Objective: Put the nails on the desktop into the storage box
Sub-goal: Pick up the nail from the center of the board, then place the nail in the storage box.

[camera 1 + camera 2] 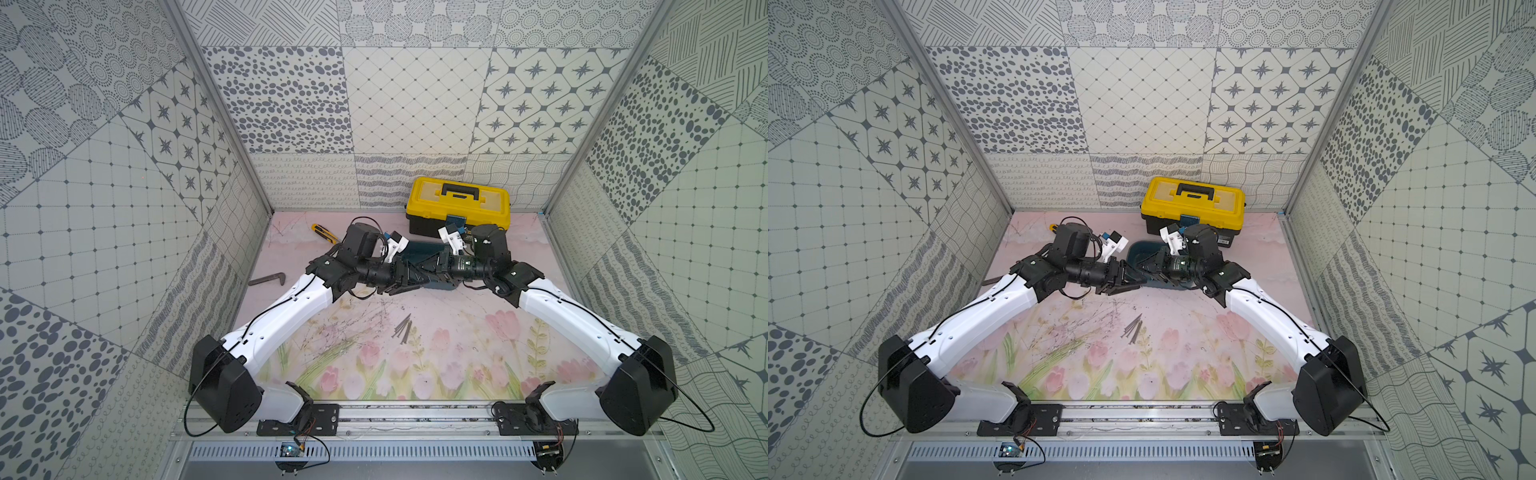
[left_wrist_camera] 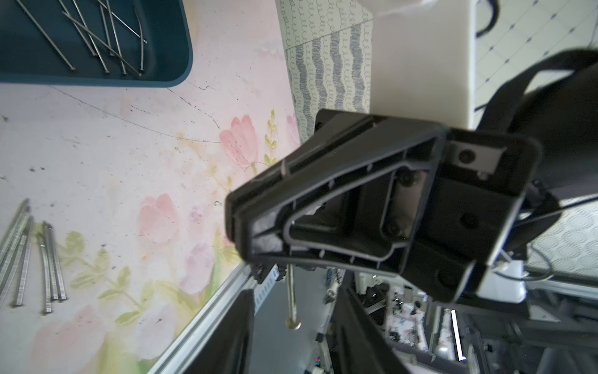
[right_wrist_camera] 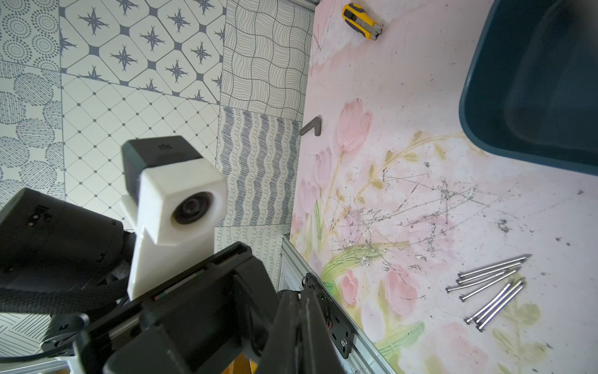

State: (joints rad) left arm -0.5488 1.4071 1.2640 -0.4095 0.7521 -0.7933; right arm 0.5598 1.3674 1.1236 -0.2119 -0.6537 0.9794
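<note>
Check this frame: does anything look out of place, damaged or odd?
One nail hangs clamped crosswise in the shut right gripper, not yet in the storage box. The desktop is heavily scratched near the loose nails lying on it. Nothing looks spilled or broken.

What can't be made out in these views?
The arms cover the storage box in both top views; both wrist views crop it, so its nails can't be counted.
Where the right gripper pinches the hanging nail: hidden behind that gripper, left wrist view.
The left gripper: cropped there.

Teal storage box (image 2: 97,81), tulip-printed pink desktop (image 1: 457,345)
</note>
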